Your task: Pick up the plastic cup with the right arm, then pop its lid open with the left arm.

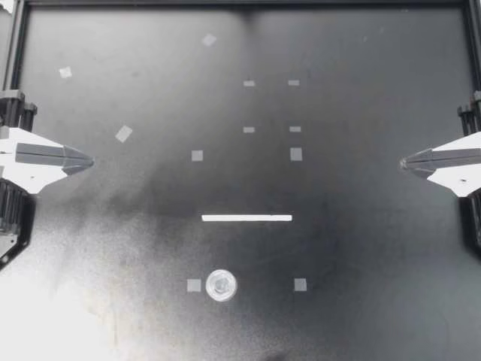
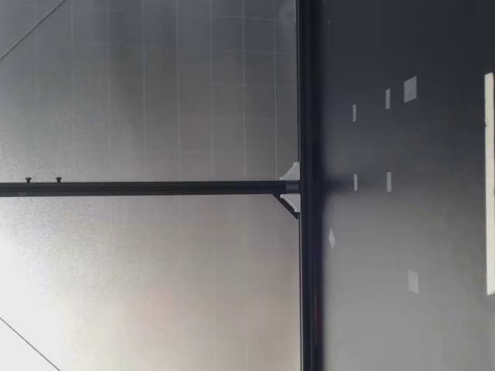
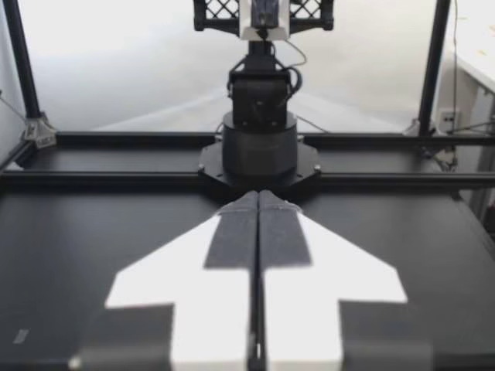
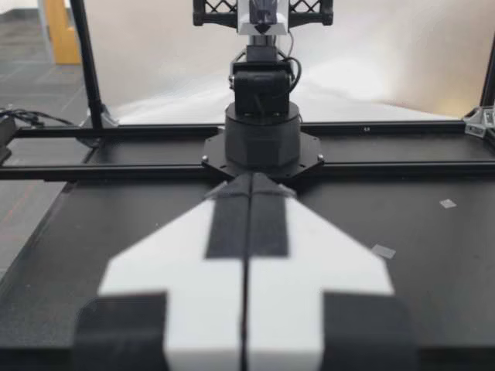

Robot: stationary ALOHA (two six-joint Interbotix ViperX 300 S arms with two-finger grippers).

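My left gripper (image 1: 90, 161) is shut and empty at the table's left edge, pointing toward the middle. Opposite it, my right gripper (image 1: 403, 161) is shut and empty at the right edge. In the left wrist view the left gripper (image 3: 257, 202) has its fingers pressed together, with my other arm's base (image 3: 260, 147) straight ahead. The right wrist view shows the right gripper (image 4: 250, 184) closed the same way, facing the opposite arm's base (image 4: 263, 139). A small clear round object (image 1: 221, 285), like a lid or cup seen from above, rests on the table near the front, far from both grippers.
A white tape strip (image 1: 246, 218) lies across the middle of the black table (image 1: 361, 248), with several small tape squares (image 1: 296, 154) scattered around. A black frame rail (image 1: 240, 4) borders the back. In the low view the tape strip (image 2: 489, 182) and table edge rail (image 2: 306, 185) show; no arm appears.
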